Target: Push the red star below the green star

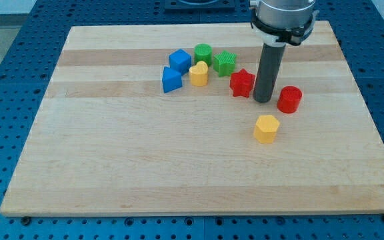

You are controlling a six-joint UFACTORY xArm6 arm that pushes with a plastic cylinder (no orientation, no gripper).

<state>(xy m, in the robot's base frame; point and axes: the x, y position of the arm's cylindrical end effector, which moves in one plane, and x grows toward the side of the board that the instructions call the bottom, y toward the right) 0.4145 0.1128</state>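
Observation:
The red star point(242, 83) lies on the wooden board, just below and to the right of the green star point(225, 63), close to it. My tip point(263, 101) rests on the board right beside the red star's right side, between it and the red cylinder point(289, 99). Whether the rod touches the red star I cannot tell.
A green cylinder point(203, 53), a blue cube point(179, 61), a blue triangular block point(171, 81) and a yellow heart point(199, 74) cluster left of the green star. A yellow hexagonal block point(267, 129) lies below my tip. The board point(112, 167) is surrounded by a blue perforated table.

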